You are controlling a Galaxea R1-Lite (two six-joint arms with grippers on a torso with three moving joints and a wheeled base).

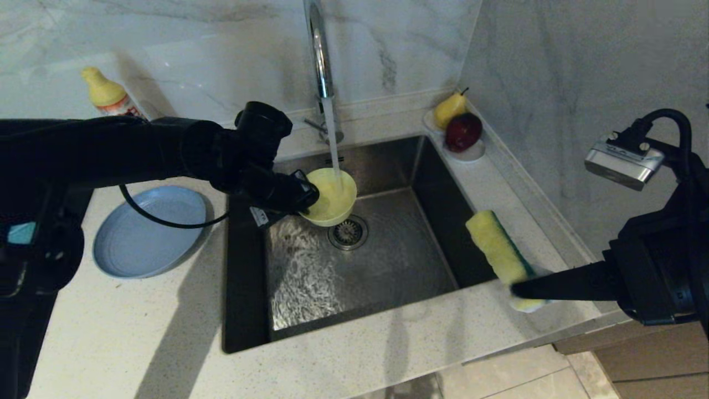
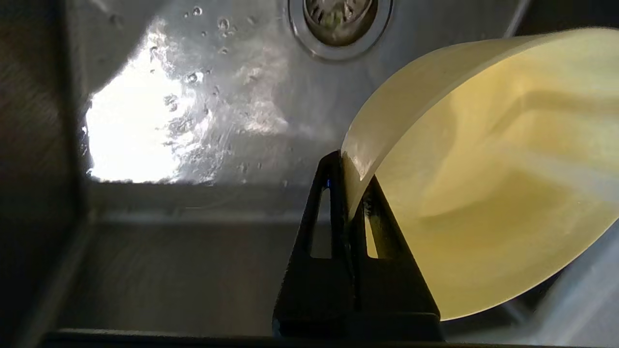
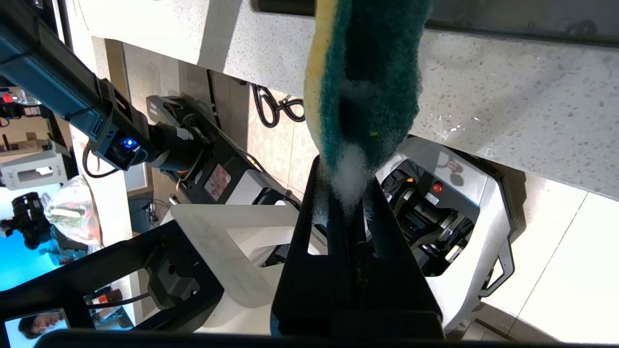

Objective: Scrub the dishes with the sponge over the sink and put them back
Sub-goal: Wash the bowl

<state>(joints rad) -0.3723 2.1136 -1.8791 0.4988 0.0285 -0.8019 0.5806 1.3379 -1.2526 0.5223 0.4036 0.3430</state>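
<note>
Two arms work at a steel sink point(image 1: 388, 260) set in a pale speckled worktop point(image 1: 138, 332). At far left a yellow-capped bottle point(image 1: 108, 94) stands by the wall, and a flat grey-blue plate point(image 1: 147, 230) lies on the worktop just beside the basin. The left gripper point(image 1: 303, 200) is clamped on the rim of a small yellow bowl point(image 1: 331, 197), held tilted above the drain strainer point(image 1: 348, 233) with tap point(image 1: 320, 55) water running into it. Farther right, a saucer point(image 1: 471, 152) with a pear and a red apple sits at the sink's back corner. The right gripper point(image 1: 518, 289) pinches one end of the sponge point(image 1: 498, 249) over the sink's right edge, well apart from the bowl. To scrub well, the sponge's green face should probably meet the bowl's inside over the basin, while the rim grip stays firm against slipping.
</note>
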